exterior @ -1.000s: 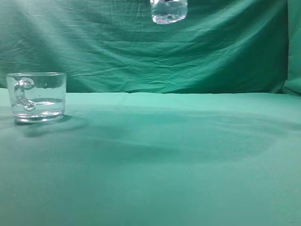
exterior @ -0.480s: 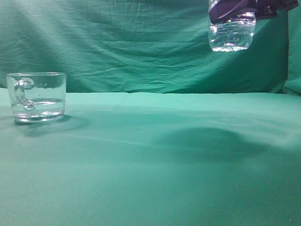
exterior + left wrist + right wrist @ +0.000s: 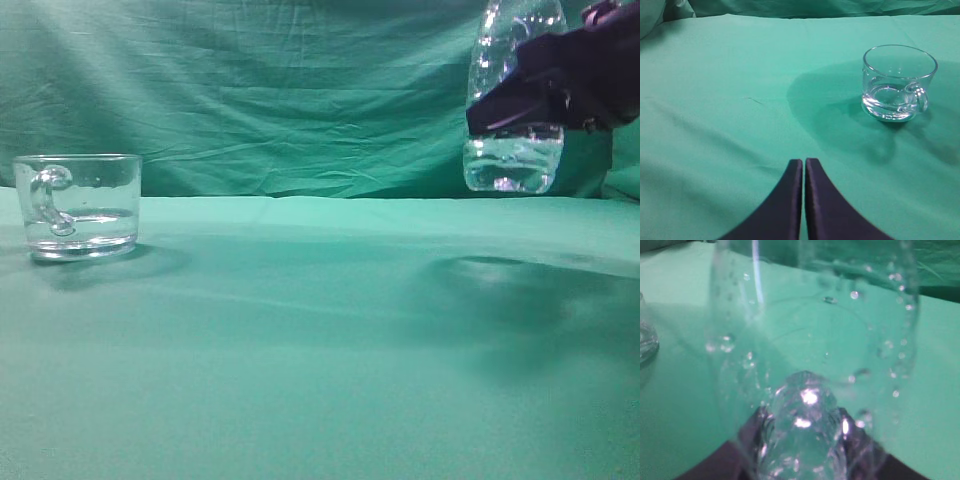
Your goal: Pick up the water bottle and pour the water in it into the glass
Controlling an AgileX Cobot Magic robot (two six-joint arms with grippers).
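Note:
The glass [image 3: 80, 205] stands at the far left of the green cloth, handle facing me, with water [image 3: 85, 225] filling about its lower third. It also shows in the left wrist view [image 3: 897, 82]. My right gripper [image 3: 520, 100] grips the water bottle [image 3: 512, 165] and holds it upright in the air at the upper right, well above the cloth. A little water glints in the bottle's base. In the right wrist view the bottle [image 3: 810, 365] fills the frame between the fingers [image 3: 805, 440]. My left gripper [image 3: 804, 162] is shut and empty, short and left of the glass.
Green cloth [image 3: 320, 350] covers the table and hangs as a backdrop [image 3: 280, 100]. The bottle's shadow [image 3: 520, 290] lies on the cloth at the right. The glass's edge shows at the far left of the right wrist view [image 3: 645, 340].
The right gripper has carried the bottle from the top middle to the right and lower. The gripper has come into view. The glass has not moved.

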